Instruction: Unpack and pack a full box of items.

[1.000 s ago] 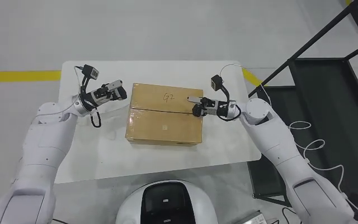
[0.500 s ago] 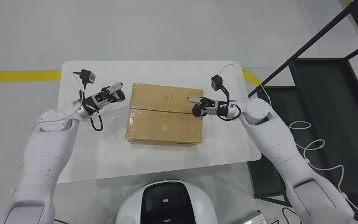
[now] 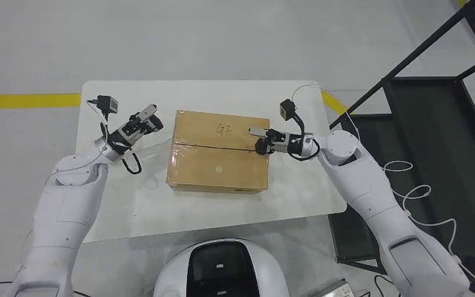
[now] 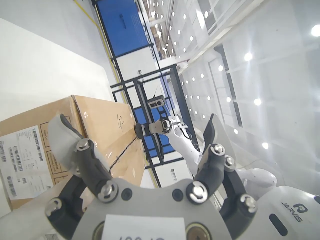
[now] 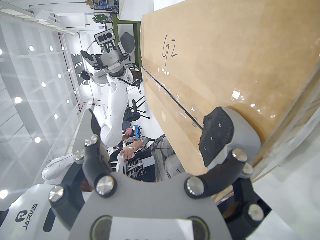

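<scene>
White table (image 3: 141, 200), taped box (image 3: 219, 167) at its centre, both my grippers open with nothing in them.
Contents hidden: flaps shut, glossy tape over the centre seam (image 5: 172, 98). Can't tell if the dark line along it is a cut. My right gripper (image 3: 257, 141) is at the box's 3 o'clock edge, fingers spread. Right wrist view puts one pad (image 5: 217, 136) over the seam end on the top face, contact unclear, with the other finger in free air. My left gripper (image 3: 154, 119) hangs off the 10 o'clock corner, near but apart, fingers wide. Top view gives the top face; left wrist view gives the 9 o'clock side face with a barcode label (image 4: 22, 156). Bare table at 6 and 9 o'clock of the box. Dark metal structure (image 3: 438, 126) stands past the table's 3 o'clock edge.
</scene>
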